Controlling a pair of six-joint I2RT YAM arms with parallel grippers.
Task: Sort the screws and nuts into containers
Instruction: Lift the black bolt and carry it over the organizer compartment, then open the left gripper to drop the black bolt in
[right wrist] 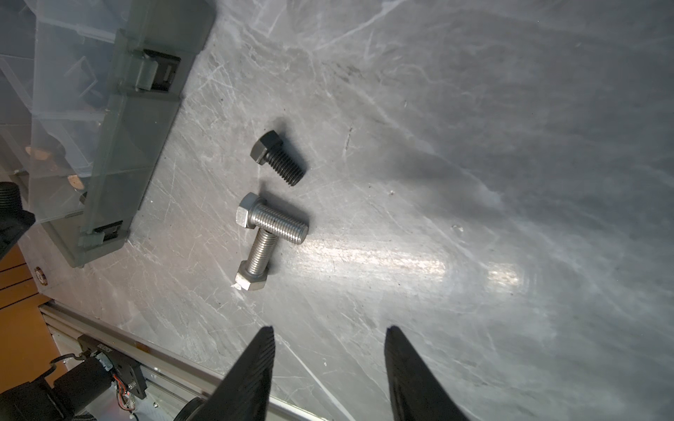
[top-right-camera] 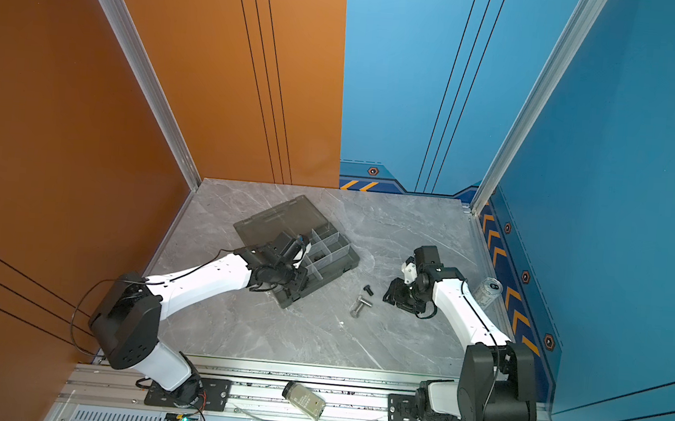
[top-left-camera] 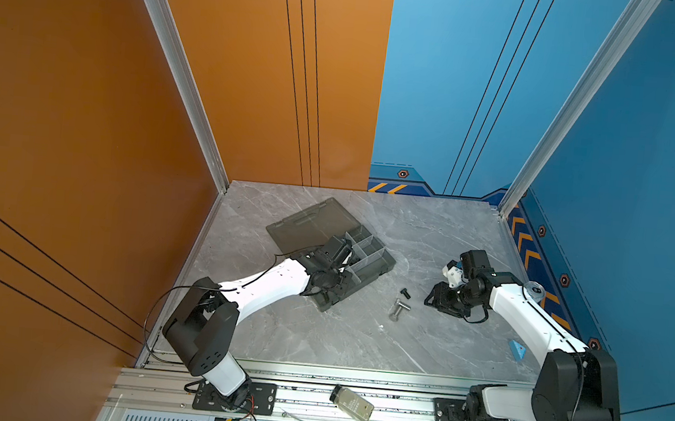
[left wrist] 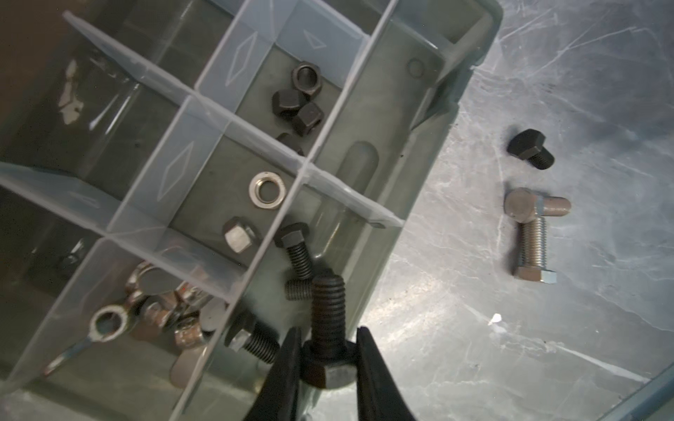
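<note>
Black steel bolt (left wrist: 328, 302) is the one in play: the left gripper (left wrist: 328, 340) has it pinched by the hex head, threads pointing away, right over the organiser box (top-left-camera: 367, 281). Under it is the long cell (left wrist: 339, 244) along the box wall, which already has a few black bolts (left wrist: 297, 251) lying in it, so I'd call this the drop-off step for a screw.

The nuts look mostly sorted. There are black nuts (left wrist: 297, 105) in one cell, a silver hex nut (left wrist: 239, 237) plus a ring in the next, and wing nuts (left wrist: 146, 310) in another.

For the next move I'd just let the jaws part so it lands with its mates. It hangs pretty close to the pale divider (left wrist: 270, 233), so it could bounce over to the nut side if released crooked.

Out on the marble table (top-left-camera: 316, 334), near the box, three screws are left: a loose black screw (right wrist: 279, 158) and two silver screws (right wrist: 271, 218) touching each other.

The left arm stretches from its base to the near end of the box, wrist tipped down. The right arm is folded at the elbow, and the right gripper (right wrist: 330, 335) sits low near those loose screws, jaws spread and nothing between them.
</note>
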